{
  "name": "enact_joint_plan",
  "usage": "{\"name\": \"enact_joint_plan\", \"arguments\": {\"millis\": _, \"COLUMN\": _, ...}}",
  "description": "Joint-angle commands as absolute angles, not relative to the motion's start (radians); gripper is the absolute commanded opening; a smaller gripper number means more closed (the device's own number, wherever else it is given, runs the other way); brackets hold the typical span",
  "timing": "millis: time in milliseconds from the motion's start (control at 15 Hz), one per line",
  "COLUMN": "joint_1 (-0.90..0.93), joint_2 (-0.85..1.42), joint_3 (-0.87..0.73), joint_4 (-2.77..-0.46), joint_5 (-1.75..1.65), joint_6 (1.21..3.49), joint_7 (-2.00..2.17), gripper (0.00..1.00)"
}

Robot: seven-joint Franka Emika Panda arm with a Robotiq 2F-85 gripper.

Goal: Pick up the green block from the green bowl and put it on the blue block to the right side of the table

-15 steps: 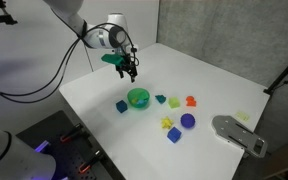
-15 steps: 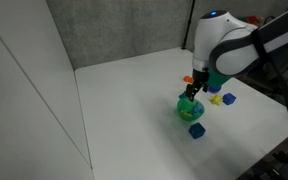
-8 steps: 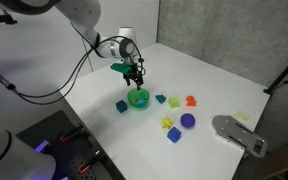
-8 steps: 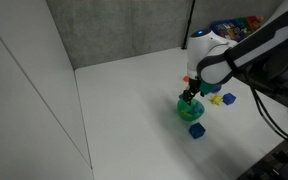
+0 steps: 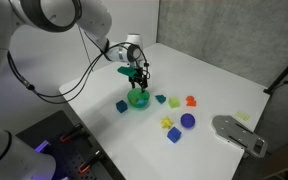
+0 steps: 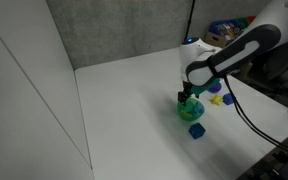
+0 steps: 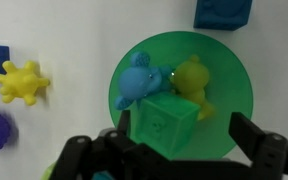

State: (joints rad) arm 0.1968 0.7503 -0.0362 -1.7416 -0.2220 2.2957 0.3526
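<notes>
White surface, green bowl: gripper spread wide over green block (rigid, light, prob. slick); pinch flat opposite faces, clear of toys.

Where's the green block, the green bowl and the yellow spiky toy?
green block (image 7: 164, 125): wrist view, on its top face.
green bowl (image 7: 234, 97): wrist view, on the bare inside near the rim.
yellow spiky toy (image 7: 22, 82): wrist view, on its middle.

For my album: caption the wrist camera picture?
Open gripper above the green bowl, which holds a green block, a blue toy and a yellow toy.
</notes>
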Motion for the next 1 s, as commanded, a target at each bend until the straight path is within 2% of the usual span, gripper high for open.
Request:
{"name": "enact_joint_plan", "arguments": {"millis": 0, "joint_1": 0.207, "joint_2": 0.815, "joint_3": -0.052, "joint_4": -1.648, "joint_5": -0.205, "joint_6": 2.250, "joint_7": 0.346, "gripper": 1.00}}
{"name": "enact_joint_plan", "arguments": {"millis": 333, "joint_1": 0.210, "joint_2": 0.865, "joint_3": -0.061, "joint_4": -1.594, "joint_5": -0.208, "joint_6": 2.225, "joint_7": 0.347, "gripper": 1.00}}
{"name": "enact_joint_plan", "arguments": {"millis": 400, "joint_1": 0.212, "joint_2": 0.873, "joint_3": -0.061, "joint_4": -1.586, "joint_5": -0.208, "joint_6": 2.220, "joint_7": 0.347, "gripper": 0.83}}
{"name": "enact_joint_plan", "arguments": {"millis": 467, "joint_1": 0.216, "joint_2": 0.880, "joint_3": -0.064, "joint_4": -1.579, "joint_5": -0.212, "joint_6": 2.216, "joint_7": 0.350, "gripper": 0.73}}
{"name": "enact_joint_plan", "arguments": {"millis": 933, "joint_1": 0.246, "joint_2": 0.892, "joint_3": -0.086, "joint_4": -1.551, "joint_5": -0.229, "joint_6": 2.204, "joint_7": 0.361, "gripper": 0.16}}
